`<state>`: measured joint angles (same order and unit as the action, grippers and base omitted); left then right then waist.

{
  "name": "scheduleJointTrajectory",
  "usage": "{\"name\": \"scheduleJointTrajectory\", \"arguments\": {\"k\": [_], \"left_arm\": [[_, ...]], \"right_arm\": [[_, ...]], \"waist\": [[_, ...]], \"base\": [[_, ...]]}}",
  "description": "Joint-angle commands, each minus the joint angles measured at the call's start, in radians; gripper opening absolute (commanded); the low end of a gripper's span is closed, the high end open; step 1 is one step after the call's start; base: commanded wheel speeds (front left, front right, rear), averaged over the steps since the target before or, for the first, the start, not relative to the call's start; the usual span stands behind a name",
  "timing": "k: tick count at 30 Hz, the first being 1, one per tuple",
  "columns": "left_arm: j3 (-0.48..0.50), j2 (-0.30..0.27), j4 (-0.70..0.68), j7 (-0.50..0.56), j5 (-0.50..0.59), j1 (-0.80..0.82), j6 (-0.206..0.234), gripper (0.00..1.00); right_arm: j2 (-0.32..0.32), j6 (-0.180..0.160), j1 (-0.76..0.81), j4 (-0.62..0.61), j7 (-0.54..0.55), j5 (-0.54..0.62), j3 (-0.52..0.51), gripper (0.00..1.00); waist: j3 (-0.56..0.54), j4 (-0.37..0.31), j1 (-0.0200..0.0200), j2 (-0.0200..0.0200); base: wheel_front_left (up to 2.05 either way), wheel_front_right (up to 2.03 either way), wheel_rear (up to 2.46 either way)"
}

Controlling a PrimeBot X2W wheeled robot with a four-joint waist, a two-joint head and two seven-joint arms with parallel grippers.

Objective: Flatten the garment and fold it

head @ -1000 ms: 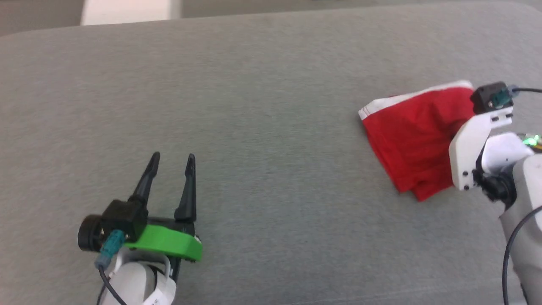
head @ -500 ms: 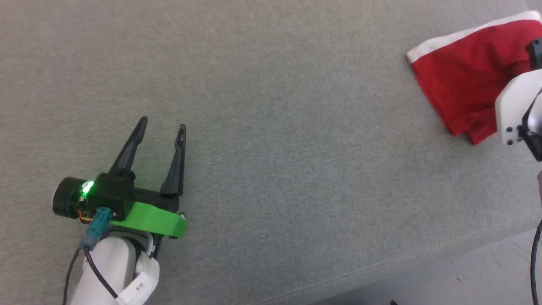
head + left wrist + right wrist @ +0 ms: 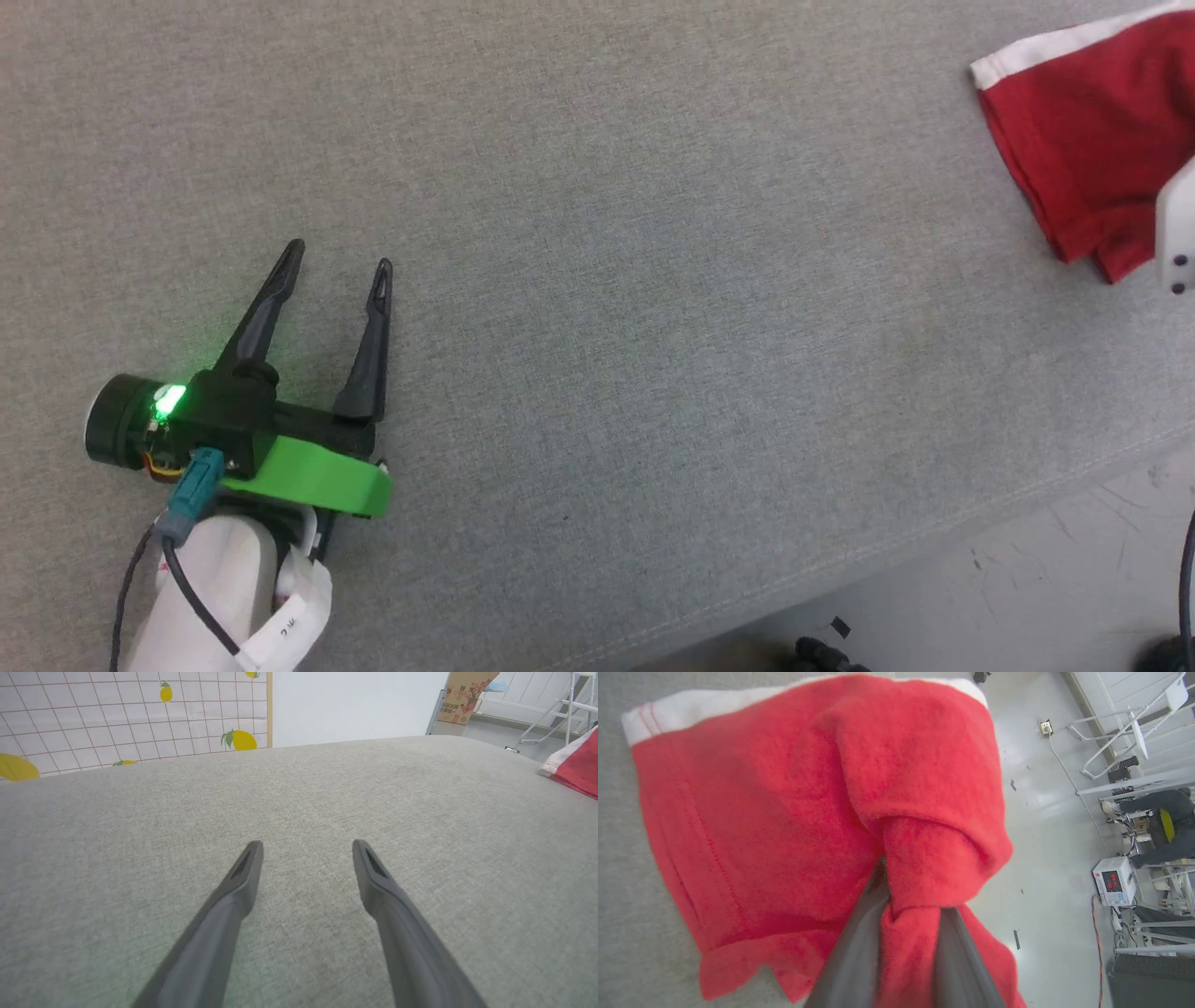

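The garment [image 3: 1092, 140], red shorts with a white band along one hem, lies folded into a thick bundle far out on the right side of the grey cushioned surface [image 3: 653, 280], near the edge where the pale floor [image 3: 1027, 597] begins. In the right wrist view the garment [image 3: 761, 812] rests mostly flat on the grey cloth, the white band along its far side. One thick fold is drawn up and bunched around the right tool [image 3: 908, 924], whose two dark fingers [image 3: 859, 961] are loosening on that fold, the red fabric still between them and hiding their tips. In the head view a white bracket [image 3: 1178, 229] of the right arm overlaps the bundle's near side.

The left tool [image 3: 340, 256] sits well apart from the garment, over the left part of the surface. Its fingers are spread wide and grasp nothing, and a green light glows on its wrist. From the left wrist view, the left tool [image 3: 307, 844] points across bare grey cloth, and the garment [image 3: 577, 763] shows as a red and white corner at the right.
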<state>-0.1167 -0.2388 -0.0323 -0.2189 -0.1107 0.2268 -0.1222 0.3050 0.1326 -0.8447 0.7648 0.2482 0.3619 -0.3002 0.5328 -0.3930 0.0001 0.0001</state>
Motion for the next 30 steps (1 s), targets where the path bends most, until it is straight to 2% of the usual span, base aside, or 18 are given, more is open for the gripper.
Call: {"name": "scheduleJointTrajectory", "arguments": {"k": [1,7,13,23,30], "left_arm": [[-0.003,0.005,0.013,-0.005,-0.008,0.001,0.003,1.00],[-0.018,0.051,0.074,-0.030,-0.033,-0.013,0.009,1.00],[-0.015,0.102,0.134,-0.042,-0.062,-0.045,0.015,1.00],[0.011,0.162,0.149,-0.043,-0.078,-0.118,0.018,1.00],[0.016,0.180,0.172,-0.043,-0.093,-0.138,0.018,1.00]], "right_arm": [[-0.003,-0.002,-0.007,0.005,-0.011,0.015,-0.017,1.00],[-0.003,-0.002,0.042,-0.003,-0.119,0.008,-0.060,1.00],[-0.018,-0.002,0.143,-0.083,-0.235,-0.084,-0.042,1.00],[-0.100,-0.002,0.442,-0.406,-0.384,-0.363,0.058,1.00],[-0.173,-0.002,0.648,-0.608,-0.454,-0.436,0.102,1.00]], "waist": [[-0.029,0.018,-0.0001,-0.0001],[-0.135,0.063,-0.0001,-0.0001],[-0.257,0.123,-0.0001,-0.0001],[-0.404,0.246,-0.0001,-0.0001],[-0.441,0.328,-0.0001,-0.0001]], "base": [[0.00,0.00,0.00],[0.00,0.00,0.00],[0.00,0.00,0.00],[0.00,0.00,0.00],[0.00,0.00,0.00]]}}
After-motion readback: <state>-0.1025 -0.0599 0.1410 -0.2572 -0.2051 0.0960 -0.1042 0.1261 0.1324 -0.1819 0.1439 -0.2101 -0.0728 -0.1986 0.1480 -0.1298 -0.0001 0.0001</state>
